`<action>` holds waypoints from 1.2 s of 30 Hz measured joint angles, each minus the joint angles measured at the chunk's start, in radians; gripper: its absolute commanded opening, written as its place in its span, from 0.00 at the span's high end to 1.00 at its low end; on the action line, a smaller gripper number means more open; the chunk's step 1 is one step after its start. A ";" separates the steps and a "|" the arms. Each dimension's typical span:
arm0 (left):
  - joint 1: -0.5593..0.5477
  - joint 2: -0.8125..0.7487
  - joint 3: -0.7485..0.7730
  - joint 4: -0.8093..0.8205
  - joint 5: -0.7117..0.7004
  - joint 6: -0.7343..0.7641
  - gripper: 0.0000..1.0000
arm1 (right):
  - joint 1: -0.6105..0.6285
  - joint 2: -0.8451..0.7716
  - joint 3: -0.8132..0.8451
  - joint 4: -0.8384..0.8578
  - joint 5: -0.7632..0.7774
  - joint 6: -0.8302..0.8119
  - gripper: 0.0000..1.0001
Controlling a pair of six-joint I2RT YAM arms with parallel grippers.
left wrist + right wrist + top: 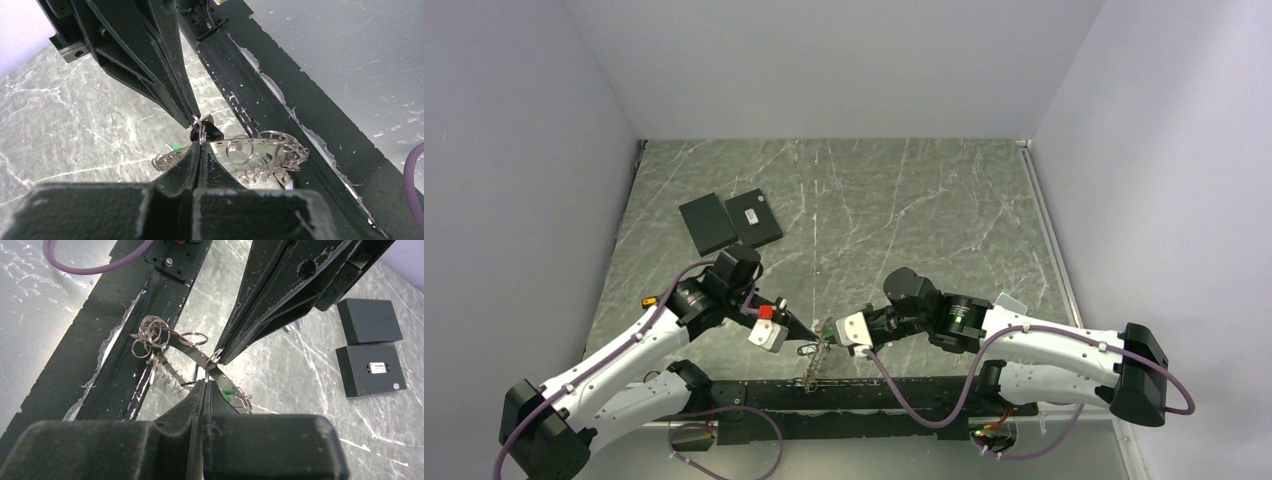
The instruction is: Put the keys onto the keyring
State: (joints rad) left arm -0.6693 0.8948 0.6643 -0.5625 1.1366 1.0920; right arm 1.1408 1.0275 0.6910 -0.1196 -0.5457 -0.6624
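Note:
My two grippers meet tip to tip near the table's front edge. My left gripper is shut on the small thin keyring, seen also in the right wrist view. The ring's grey chain-like strip carries several loose rings and a green tag, and hangs between the grippers. My right gripper is shut on a thin silver key. The key's black head sits right against the ring. Another key-like silver piece hangs at the strip's rail end.
Two flat black rectangular plates lie at the back left, also in the right wrist view. The black base rail runs along the near edge, just under the hanging chain.

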 measured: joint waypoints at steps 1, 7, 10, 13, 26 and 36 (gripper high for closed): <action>0.000 0.000 0.000 0.004 0.005 -0.008 1.00 | 0.002 0.000 0.000 0.000 0.003 0.000 1.00; 0.000 0.009 0.000 0.019 0.029 -0.034 1.00 | 0.013 0.001 0.003 0.000 0.018 -0.004 1.00; 0.000 0.011 0.000 0.022 0.031 -0.042 1.00 | 0.019 0.001 0.012 -0.002 0.024 -0.010 1.00; 0.000 0.010 -0.004 0.031 0.034 -0.052 1.00 | 0.024 0.001 0.017 -0.001 0.034 -0.016 1.00; 0.000 -0.011 -0.010 0.063 0.036 -0.106 1.00 | 0.031 -0.018 0.017 -0.005 0.049 -0.027 1.00; 0.000 -0.011 -0.011 0.072 0.036 -0.116 1.00 | 0.038 -0.054 0.017 -0.004 0.051 -0.027 1.00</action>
State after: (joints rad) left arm -0.6693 0.8833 0.6537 -0.4904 1.1728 0.9756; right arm 1.1790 0.9733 0.7078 -0.1238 -0.4950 -0.6895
